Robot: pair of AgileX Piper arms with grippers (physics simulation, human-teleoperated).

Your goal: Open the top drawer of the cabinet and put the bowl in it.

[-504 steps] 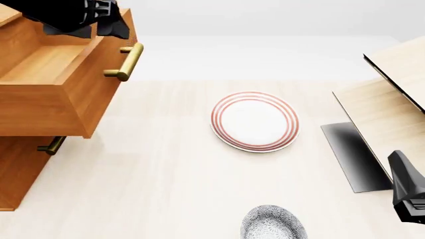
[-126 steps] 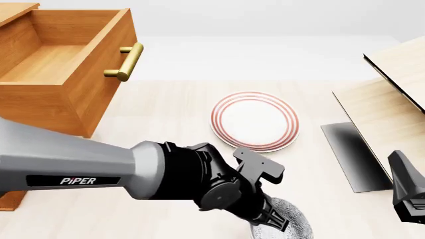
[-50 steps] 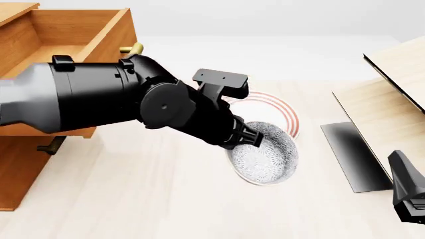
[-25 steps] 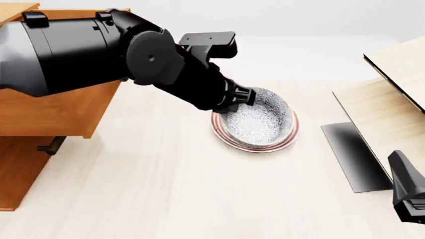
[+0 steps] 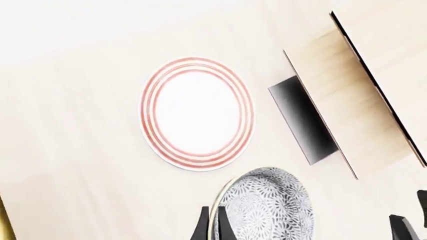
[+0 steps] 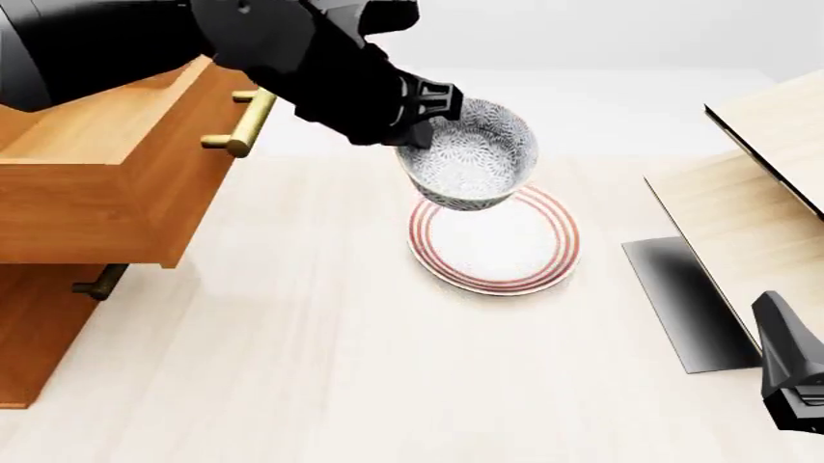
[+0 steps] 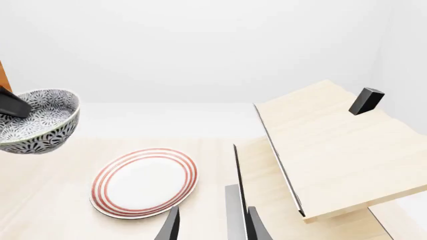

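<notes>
The speckled grey-blue bowl (image 6: 466,154) hangs in the air above the plate, tilted, with my left gripper (image 6: 429,102) shut on its rim. The left wrist view shows that rim pinched between the two fingers (image 5: 203,227), and the bowl (image 5: 267,207) fills the space beside them. The top drawer (image 6: 103,183) stands pulled out at the left, its inside bare and its brass handle (image 6: 241,121) just left of the gripper. The cabinet (image 6: 33,342) continues below it. My right gripper (image 7: 213,227) is open and holds nothing, low at the front right (image 6: 788,378). Its wrist view also catches the bowl (image 7: 37,122).
A white plate with red rings (image 6: 493,239) lies on the table under the bowl. A pale light-wood structure (image 6: 759,193) with a dark base panel (image 6: 682,299) takes up the right side. A lower drawer handle (image 6: 96,283) juts out below the open drawer.
My left arm has lifted the bowl from low over the plate up and back toward the open drawer. The right arm has not moved.
</notes>
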